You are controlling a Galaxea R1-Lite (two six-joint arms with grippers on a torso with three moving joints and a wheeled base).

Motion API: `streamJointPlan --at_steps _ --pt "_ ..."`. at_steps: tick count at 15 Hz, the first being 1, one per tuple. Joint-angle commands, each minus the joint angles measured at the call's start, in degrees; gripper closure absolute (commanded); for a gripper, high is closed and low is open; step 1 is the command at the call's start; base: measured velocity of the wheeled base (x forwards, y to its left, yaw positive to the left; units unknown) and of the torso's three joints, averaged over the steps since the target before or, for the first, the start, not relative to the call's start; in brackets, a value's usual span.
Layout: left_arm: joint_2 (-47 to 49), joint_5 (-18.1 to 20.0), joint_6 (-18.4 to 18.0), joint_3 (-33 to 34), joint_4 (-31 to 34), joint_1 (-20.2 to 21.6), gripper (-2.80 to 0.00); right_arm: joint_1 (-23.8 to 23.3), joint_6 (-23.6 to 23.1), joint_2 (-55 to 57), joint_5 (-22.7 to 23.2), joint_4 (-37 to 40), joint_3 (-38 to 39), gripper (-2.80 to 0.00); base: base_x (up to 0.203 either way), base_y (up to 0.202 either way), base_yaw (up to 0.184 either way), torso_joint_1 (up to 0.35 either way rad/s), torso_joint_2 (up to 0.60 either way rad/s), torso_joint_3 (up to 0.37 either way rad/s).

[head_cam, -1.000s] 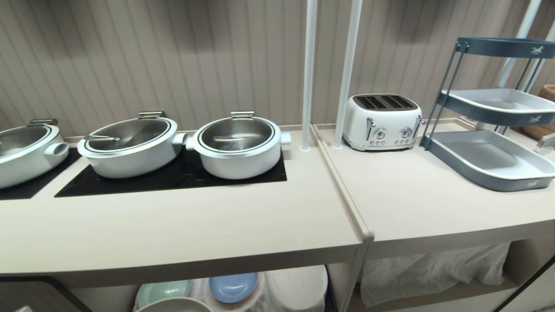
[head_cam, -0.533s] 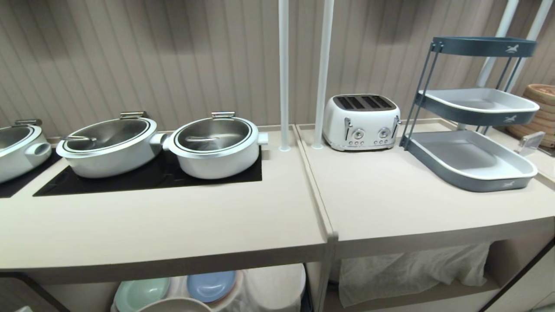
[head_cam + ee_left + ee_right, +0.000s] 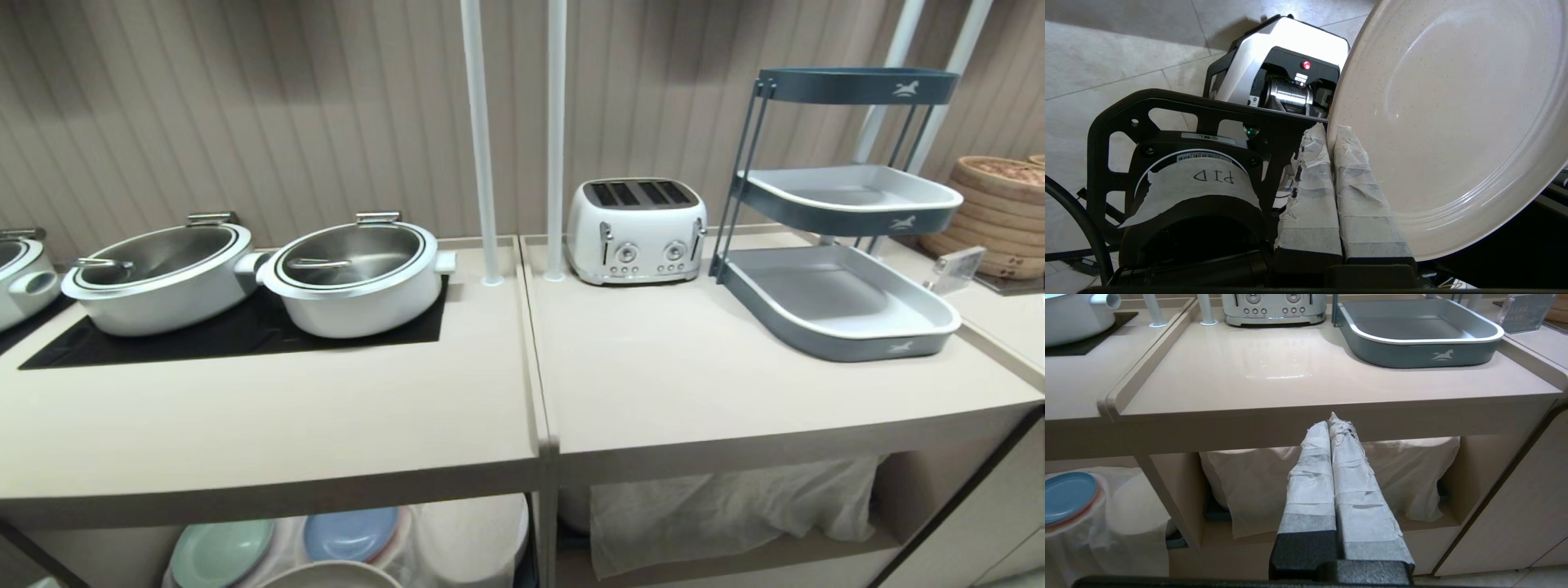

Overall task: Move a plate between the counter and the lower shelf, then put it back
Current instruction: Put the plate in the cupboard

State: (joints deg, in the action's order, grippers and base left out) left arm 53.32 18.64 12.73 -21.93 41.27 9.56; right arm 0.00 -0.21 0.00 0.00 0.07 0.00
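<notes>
plate [image 3: 1453, 122] in hand is the state of things: the left pincer [image 3: 1331, 134] is clamped on the cream rim, its taped fingers [image 3: 1310, 196] pinching the edge, with floor tiles and the robot's base behind it. judging by that, the plate is off both the lower shelf [image 3: 457, 539] and the desk [image 3: 269, 425], so one carry is under way; which leg it is cannot be told, and a set-down is left in any case.

the head view shows what the wrist view cannot: bare desk in front of the lidded pots [image 3: 351, 278] on the black panel, and, in the bay under it, a mint-green plate [image 3: 220, 551] and a blue plate [image 3: 351, 532] on cloth-draped stacks, with a cream rim just peeking at the bottom edge. neither arm appears there.

the right wrist view shows the right pincer [image 3: 1333, 420] pressed together and empty, parked before the neighbouring bay, below the toaster [image 3: 1269, 308].
</notes>
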Motion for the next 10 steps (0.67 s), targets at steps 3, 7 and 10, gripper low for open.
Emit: streamJointPlan --at_steps 3,7,10 --pt "-0.67 0.07 0.11 -0.04 0.22 0.11 0.0 0.0 -0.05 0.0 0.0 0.01 0.0 0.0 0.0 -0.086 0.0 0.005 0.0 0.001" --pt "-1.26 0.08 0.11 0.22 0.22 0.11 0.0 0.0 0.0 0.0 0.0 -0.02 0.0 0.0 0.0 0.0 0.0 0.0 0.0 0.0" --pt "-1.39 -0.11 0.11 0.4 0.22 0.11 0.0 0.0 -0.05 0.0 0.0 -0.05 0.0 0.0 0.0 0.0 0.0 0.0 0.0 0.0"
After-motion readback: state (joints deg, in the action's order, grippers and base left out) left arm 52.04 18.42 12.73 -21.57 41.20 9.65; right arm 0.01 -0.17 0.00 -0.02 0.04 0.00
